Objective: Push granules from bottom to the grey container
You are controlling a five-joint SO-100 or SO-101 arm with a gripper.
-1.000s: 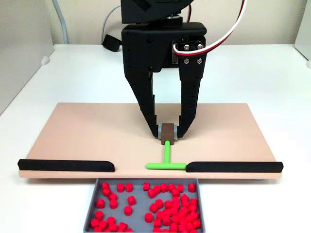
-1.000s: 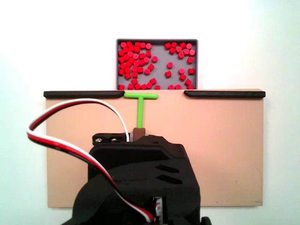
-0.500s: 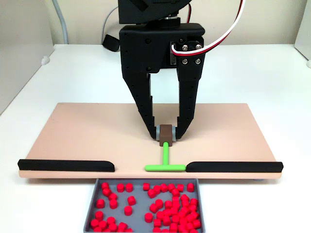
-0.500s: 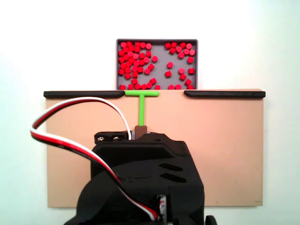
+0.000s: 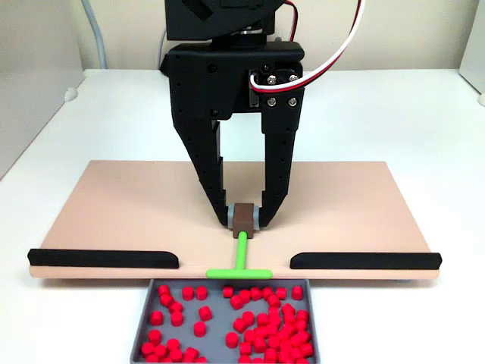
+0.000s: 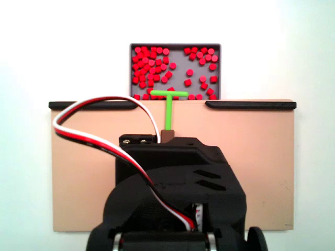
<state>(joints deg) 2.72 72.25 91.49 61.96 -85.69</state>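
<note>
The black two-finger gripper (image 5: 245, 218) clamps the green T-shaped plastic pusher's (image 5: 239, 267) brown handle; at 6 o'clock, small red cylindrical granules (image 5: 265, 318) fill the shallow grey rectangular container (image 5: 144, 318).

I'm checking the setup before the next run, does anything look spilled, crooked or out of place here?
Nothing stands out. The red granules all lie inside the grey container, with none seen on the tan board or the white table. The gripper holds the green T-shaped pusher by its brown block, its bar reaching the container's edge between the two black strips.
</note>
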